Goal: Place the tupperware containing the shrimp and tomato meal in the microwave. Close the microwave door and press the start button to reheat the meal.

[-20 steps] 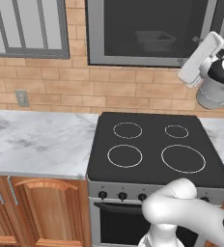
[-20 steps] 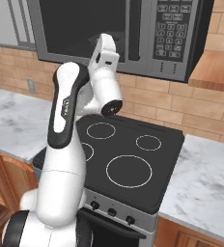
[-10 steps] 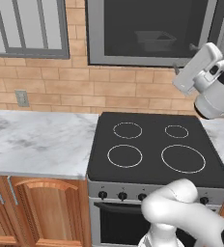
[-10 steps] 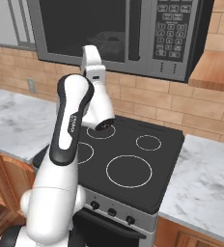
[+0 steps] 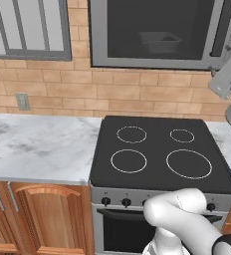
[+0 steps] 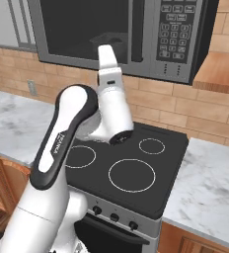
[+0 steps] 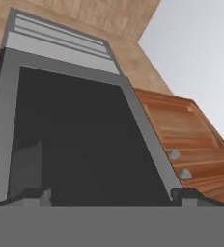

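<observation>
The microwave (image 5: 160,32) hangs on the brick wall above the black cooktop (image 5: 162,154), and the microwave door (image 5: 157,30) is shut flat against its front. Through the dark glass, the tupperware (image 5: 160,42) sits inside the cavity, toward the middle; the glass is too dark to make out what it holds. In the right base view the same container shows faintly behind the door (image 6: 84,29), and the button panel (image 6: 173,34) runs down the right end of the microwave (image 6: 121,34), just past the long vertical bar handle (image 6: 134,29).

The white arm rises in front of the stove, its forearm pointing up at the lower edge of the microwave. From the hand view, the hand (image 7: 111,195) looks up along the dark door glass (image 7: 80,140), its 2 fingertips (image 7: 34,194) set wide apart with nothing between them. A wooden cabinet (image 7: 191,140) with 2 round knobs is above the microwave.
</observation>
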Motion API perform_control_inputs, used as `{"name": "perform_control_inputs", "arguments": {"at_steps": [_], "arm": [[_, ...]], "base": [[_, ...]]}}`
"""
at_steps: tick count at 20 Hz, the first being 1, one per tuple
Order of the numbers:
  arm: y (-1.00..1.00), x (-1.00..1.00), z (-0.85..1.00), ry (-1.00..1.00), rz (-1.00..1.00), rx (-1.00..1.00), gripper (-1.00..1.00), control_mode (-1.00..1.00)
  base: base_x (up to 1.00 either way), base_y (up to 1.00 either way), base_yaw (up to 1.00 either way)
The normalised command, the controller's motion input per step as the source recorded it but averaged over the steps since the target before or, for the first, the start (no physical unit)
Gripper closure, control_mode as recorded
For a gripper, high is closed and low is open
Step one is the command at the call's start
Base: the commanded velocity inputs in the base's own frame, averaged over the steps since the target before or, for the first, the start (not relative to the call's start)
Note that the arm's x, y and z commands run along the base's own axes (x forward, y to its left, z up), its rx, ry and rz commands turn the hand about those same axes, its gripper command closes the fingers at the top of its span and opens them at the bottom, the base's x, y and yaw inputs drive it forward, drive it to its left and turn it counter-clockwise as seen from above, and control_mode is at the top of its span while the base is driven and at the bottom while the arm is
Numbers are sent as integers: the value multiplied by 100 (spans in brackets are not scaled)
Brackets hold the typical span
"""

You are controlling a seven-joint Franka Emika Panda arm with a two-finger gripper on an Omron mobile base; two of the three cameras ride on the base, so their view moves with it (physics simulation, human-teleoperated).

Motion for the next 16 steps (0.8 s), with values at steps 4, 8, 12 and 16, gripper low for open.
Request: {"name": "perform_control_inputs", "arguments": {"at_steps": [4, 8, 12, 16], "arm": [[-72, -50, 35, 11, -12, -10, -100, -100], [-65, -17, 6, 19, -13, -13, -100, -100], [-48, 0, 0, 25, -13, -8, -100, -100], [-36, 0, 0, 19, -10, 0, -100, -100]], "base": [[0, 0, 0], [0, 0, 0], [0, 0, 0], [0, 0, 0]]}}
